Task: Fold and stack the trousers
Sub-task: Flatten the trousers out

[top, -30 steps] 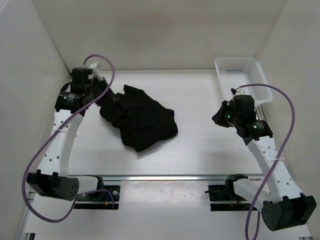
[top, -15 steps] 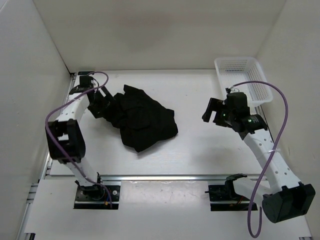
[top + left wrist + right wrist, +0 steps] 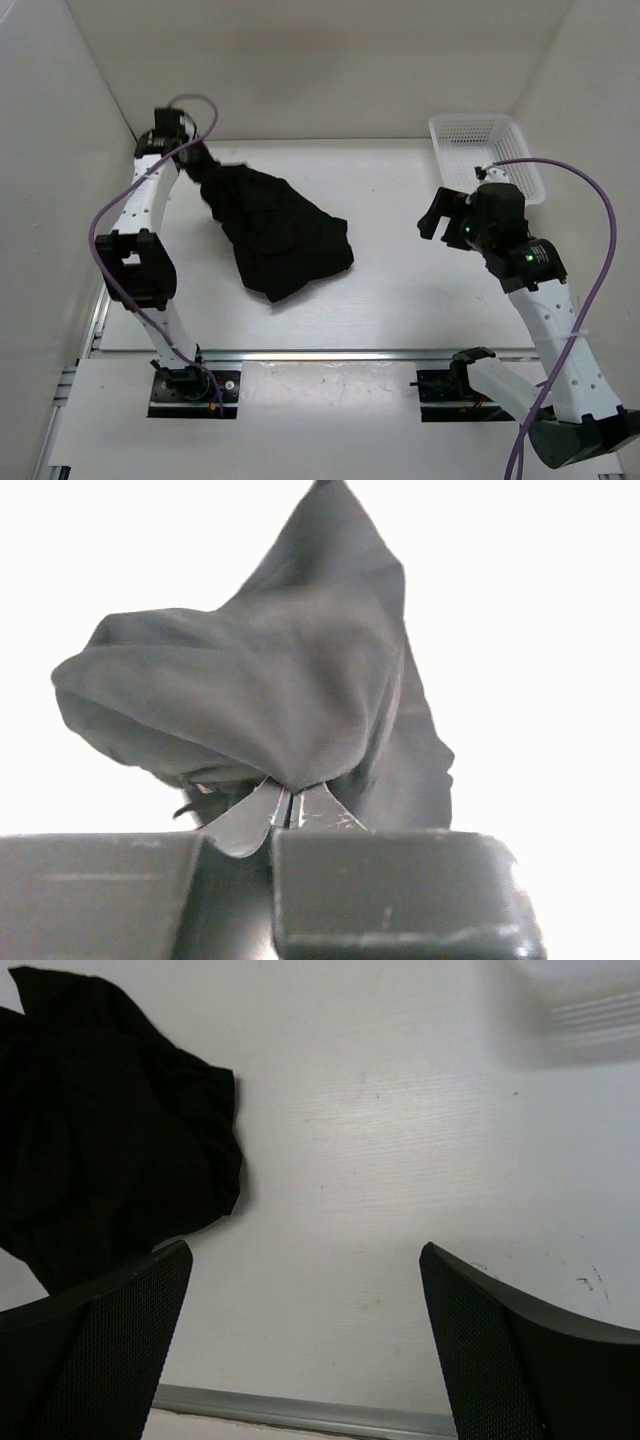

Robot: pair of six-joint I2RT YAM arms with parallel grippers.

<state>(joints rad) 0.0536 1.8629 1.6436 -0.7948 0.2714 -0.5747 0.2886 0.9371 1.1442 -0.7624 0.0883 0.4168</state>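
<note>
The black trousers (image 3: 280,230) lie crumpled left of the table's middle, their far-left corner pulled up and stretched toward the back left. My left gripper (image 3: 200,160) is shut on that corner. In the left wrist view the dark cloth (image 3: 270,680) bunches right above the closed fingertips (image 3: 288,802). My right gripper (image 3: 440,215) hovers open at the right, well apart from the trousers, with nothing between its fingers (image 3: 100,1330). The right wrist view shows the trousers (image 3: 110,1130) at the upper left, above bare table.
A white mesh basket (image 3: 485,155) stands at the back right corner, just behind the right arm. White walls close the table on the left, back and right. A metal rail (image 3: 320,355) runs along the near edge.
My left gripper opened, then shut on the trousers' far-left corner and lifted it toward the back left. My right gripper opened wide and the right arm shifted slightly.
</note>
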